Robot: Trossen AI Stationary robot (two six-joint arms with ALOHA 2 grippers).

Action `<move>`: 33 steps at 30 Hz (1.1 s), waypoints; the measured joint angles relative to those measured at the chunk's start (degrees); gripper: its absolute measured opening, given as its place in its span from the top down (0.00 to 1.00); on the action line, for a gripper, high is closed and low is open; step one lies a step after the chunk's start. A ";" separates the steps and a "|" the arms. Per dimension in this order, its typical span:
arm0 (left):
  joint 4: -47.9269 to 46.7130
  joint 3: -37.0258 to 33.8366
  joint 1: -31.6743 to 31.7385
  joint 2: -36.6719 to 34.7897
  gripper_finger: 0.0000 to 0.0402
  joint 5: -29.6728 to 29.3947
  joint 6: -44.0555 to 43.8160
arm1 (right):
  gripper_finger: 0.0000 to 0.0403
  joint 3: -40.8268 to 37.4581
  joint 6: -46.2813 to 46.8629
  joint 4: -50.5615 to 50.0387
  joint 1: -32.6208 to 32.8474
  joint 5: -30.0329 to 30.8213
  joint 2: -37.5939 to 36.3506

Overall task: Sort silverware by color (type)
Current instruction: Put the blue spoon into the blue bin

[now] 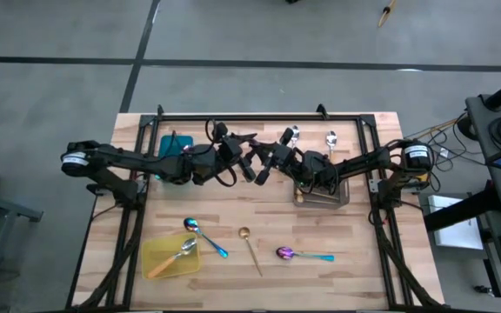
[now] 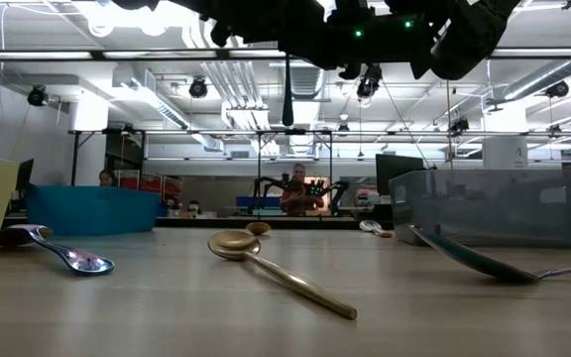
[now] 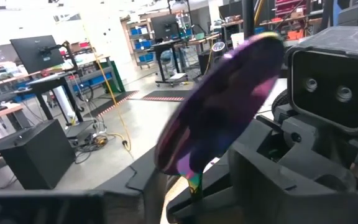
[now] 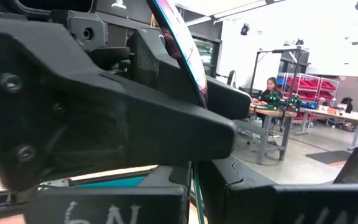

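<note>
Both claws meet high above the back of the worktop (image 1: 337, 230): the right claw (image 1: 263, 167) is pressed together on the thin handle of an iridescent purple spoon (image 3: 219, 106), and the left claw (image 1: 243, 156) sits just beside it with its fingers parted around the same spoon, apparently mid-handover, though the crowded view makes this hard to confirm. A clean pass needs the left to pinch firmly before the right lets go. Below them lie a gold spoon (image 2: 276, 266), more spoons, a yellow tray (image 1: 170, 256) and a grey tray (image 2: 494, 206); beyond is a workshop with a seated person (image 4: 270, 90).
</note>
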 joint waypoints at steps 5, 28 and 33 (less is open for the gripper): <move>-0.05 0.00 0.00 0.00 0.78 0.02 -0.02 | 0.98 0.00 -0.02 -0.04 0.02 -0.11 0.00; -6.21 0.00 -0.09 -3.73 1.00 -1.18 0.07 | 0.72 -0.02 0.22 -3.62 -0.02 0.15 -1.35; -14.29 0.00 -0.04 -7.41 1.00 -1.25 -0.54 | 0.64 -0.02 -2.26 -5.53 -0.02 0.15 -1.97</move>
